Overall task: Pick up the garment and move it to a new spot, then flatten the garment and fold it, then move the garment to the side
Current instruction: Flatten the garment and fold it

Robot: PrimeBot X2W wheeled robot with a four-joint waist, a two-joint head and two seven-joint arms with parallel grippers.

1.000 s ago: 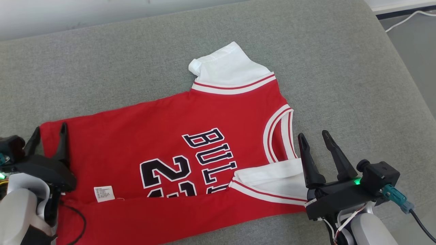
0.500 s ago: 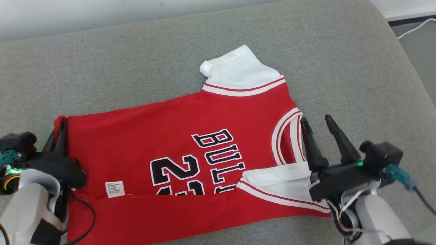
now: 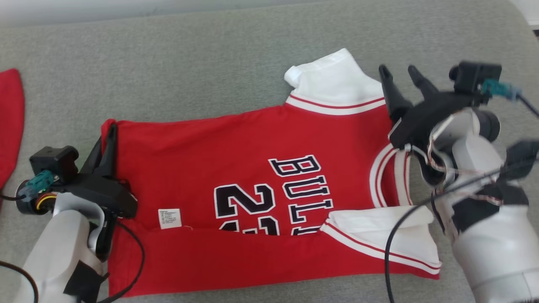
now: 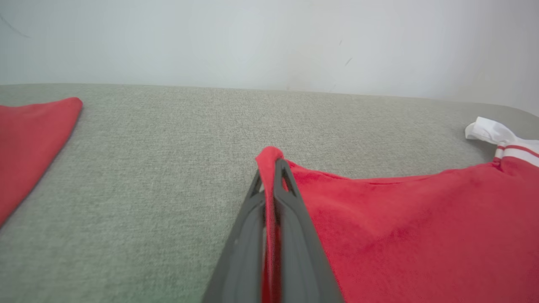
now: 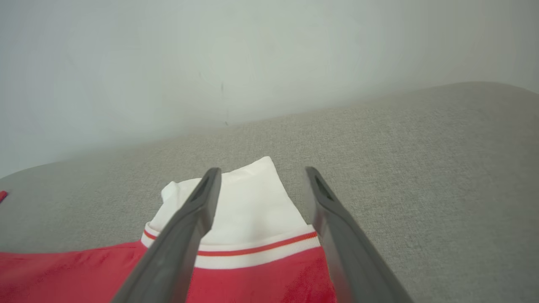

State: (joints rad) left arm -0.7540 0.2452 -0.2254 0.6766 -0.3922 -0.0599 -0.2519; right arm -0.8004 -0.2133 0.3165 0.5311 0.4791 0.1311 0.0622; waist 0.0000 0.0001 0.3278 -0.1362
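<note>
The garment (image 3: 236, 168) is a red basketball jersey with white sleeves and dark lettering, lying spread on the grey cushion, its near edge folded over. My left gripper (image 3: 110, 128) is shut on the garment's far left hem corner (image 4: 269, 158), a fold of red cloth pinched between its fingers (image 4: 290, 219). My right gripper (image 3: 398, 72) stands open beside the far white sleeve (image 3: 332, 80). In the right wrist view that white sleeve (image 5: 252, 206) lies between the spread fingers (image 5: 189, 227), and I cannot tell whether they touch it.
A second red cloth (image 3: 9, 122) lies at the left edge of the grey cushion (image 3: 189, 54), also seen as red cloth (image 4: 29, 134) in the left wrist view. A pale wall (image 4: 269, 38) rises behind the cushion. Cables hang from both wrists.
The left gripper has shut on the hem corner. The right gripper moved from the near white sleeve up to the far one. The head view has shifted, bringing the second red cloth into view.
</note>
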